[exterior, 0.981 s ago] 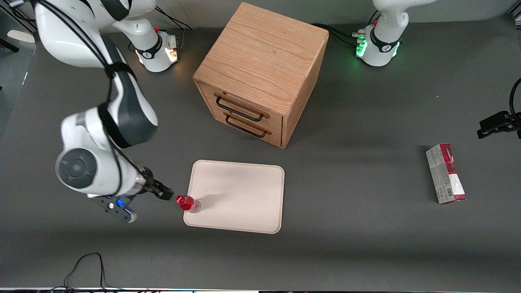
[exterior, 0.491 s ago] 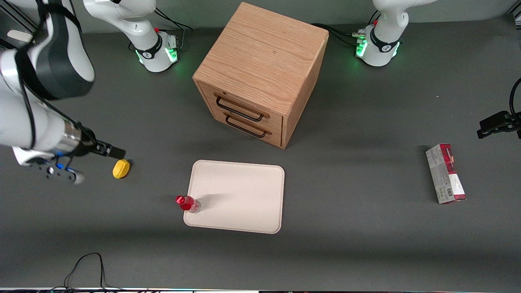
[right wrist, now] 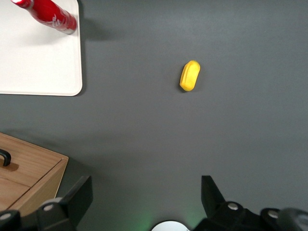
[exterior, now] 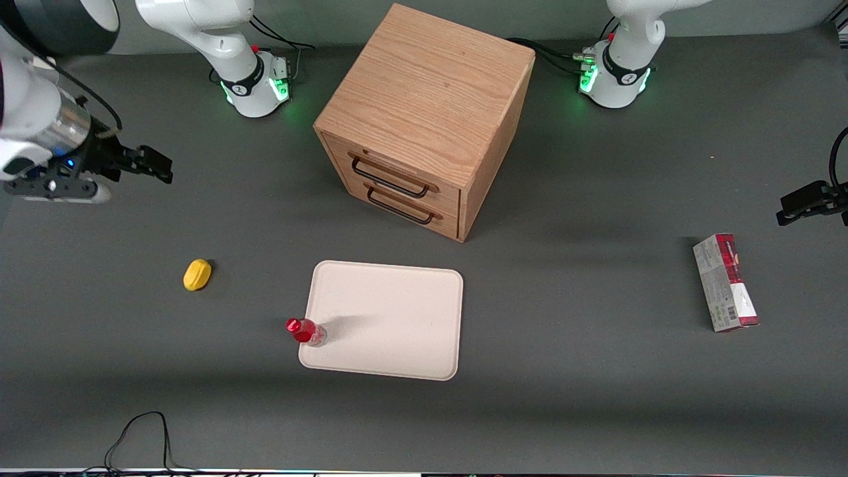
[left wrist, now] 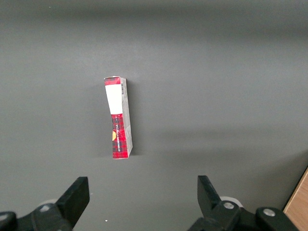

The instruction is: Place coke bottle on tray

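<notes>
Coke bottle point(exterior: 306, 332) standing at the tray's point(exterior: 391, 318) edge, pincer point(exterior: 156, 165) hanging empty, well apart toward the working arm's end of the worktop point(exterior: 570, 397).

The pincer's fingers are spread with nothing between them, nearer to the front camera than the yellow lump point(exterior: 197, 274). The bottle stands upright on the tray's rim corner, cap up. It looks light, stiff, smooth and tippy; I'd take it around the red label, below the cap.
</notes>
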